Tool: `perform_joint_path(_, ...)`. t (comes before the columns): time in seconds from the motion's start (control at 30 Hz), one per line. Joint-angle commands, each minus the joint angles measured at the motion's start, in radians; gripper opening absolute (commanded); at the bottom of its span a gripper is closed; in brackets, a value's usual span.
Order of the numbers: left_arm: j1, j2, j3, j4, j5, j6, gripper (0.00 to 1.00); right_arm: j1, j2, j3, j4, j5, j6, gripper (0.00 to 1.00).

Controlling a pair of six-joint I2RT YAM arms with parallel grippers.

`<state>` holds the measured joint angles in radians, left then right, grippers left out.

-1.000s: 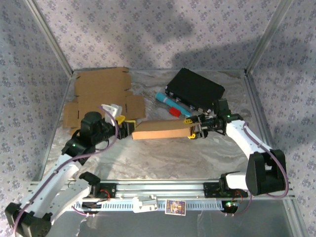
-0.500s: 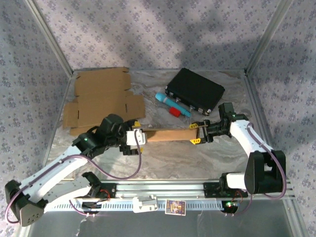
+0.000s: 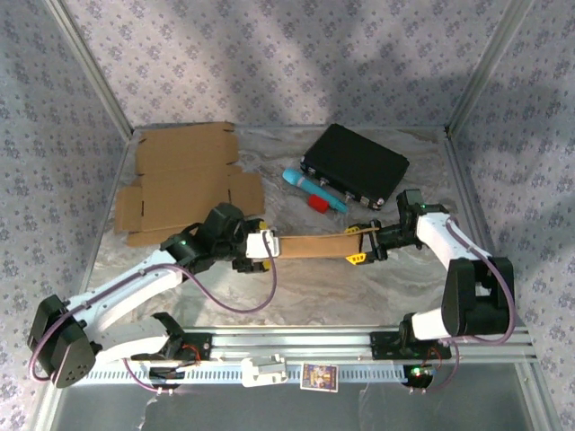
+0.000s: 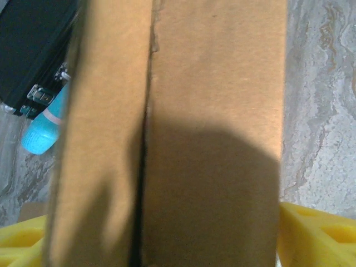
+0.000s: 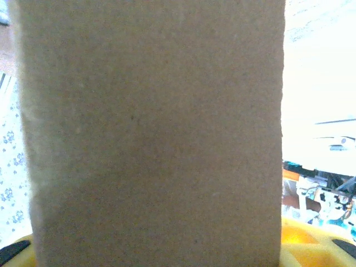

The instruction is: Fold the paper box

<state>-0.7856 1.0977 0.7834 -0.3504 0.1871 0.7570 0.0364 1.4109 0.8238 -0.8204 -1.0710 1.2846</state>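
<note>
In the left wrist view the cardboard box (image 4: 211, 139) runs off the top and bottom edges and hides part of the black case (image 4: 28, 44) and the blue tube (image 4: 41, 133) behind it.

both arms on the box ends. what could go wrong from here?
1. The box spans between the left jaws and the right jaws. An uneven pull or push could buckle it or slip one end free, and how firmly the left jaws hold isn't clear.
2. A seam along the box gapes in the left wrist view, so the fold may spring open.
3. The blue tube and red piece lie just behind the box; a swing could knock them.
</note>
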Motion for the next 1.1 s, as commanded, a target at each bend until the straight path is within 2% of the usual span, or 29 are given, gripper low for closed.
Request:
perform_joint_path(0.0, 0.005, 0.017, 0.023, 0.037, 0.053, -0.041, 0.73, -0.003, 0.044, 0.010, -0.042, 0.074, -0.022, 0.54)
perform_joint_path(0.1, 0.005, 0.036, 0.031, 0.031, 0.071, -0.042, 0.63, -0.006, 0.071, 0.019, -0.039, 0.085, -0.028, 0.59)
perform_joint_path(0.17, 0.005, 0.054, 0.039, 0.021, 0.080, -0.043, 0.60, -0.008, 0.086, 0.025, -0.027, 0.091, -0.024, 0.60)
perform_joint_path(0.37, 0.007, 0.099, 0.073, -0.020, 0.087, -0.072, 0.58, -0.035, 0.115, 0.060, -0.032, 0.135, -0.055, 0.70)
perform_joint_path(0.57, 0.007, 0.154, 0.137, -0.091, 0.093, -0.117, 0.58, -0.087, 0.107, 0.175, -0.150, 0.245, -0.150, 0.77)
perform_joint_path(0.73, 0.007, 0.189, 0.188, -0.165, 0.087, -0.142, 0.57, -0.160, 0.018, 0.282, -0.270, 0.422, -0.188, 0.80)
perform_joint_path(0.87, 0.007, 0.198, 0.208, -0.204, 0.083, -0.170, 0.57, -0.192, -0.108, 0.403, -0.334, 0.663, -0.172, 0.78)
perform_joint_path(0.97, 0.008, 0.205, 0.233, -0.247, 0.082, -0.188, 0.57, -0.139, -0.209, 0.476, -0.365, 0.858, -0.141, 0.81)
perform_joint_path(1.07, 0.007, 0.215, 0.253, -0.287, 0.077, -0.201, 0.57, -0.030, -0.314, 0.452, -0.343, 0.974, -0.120, 0.79)
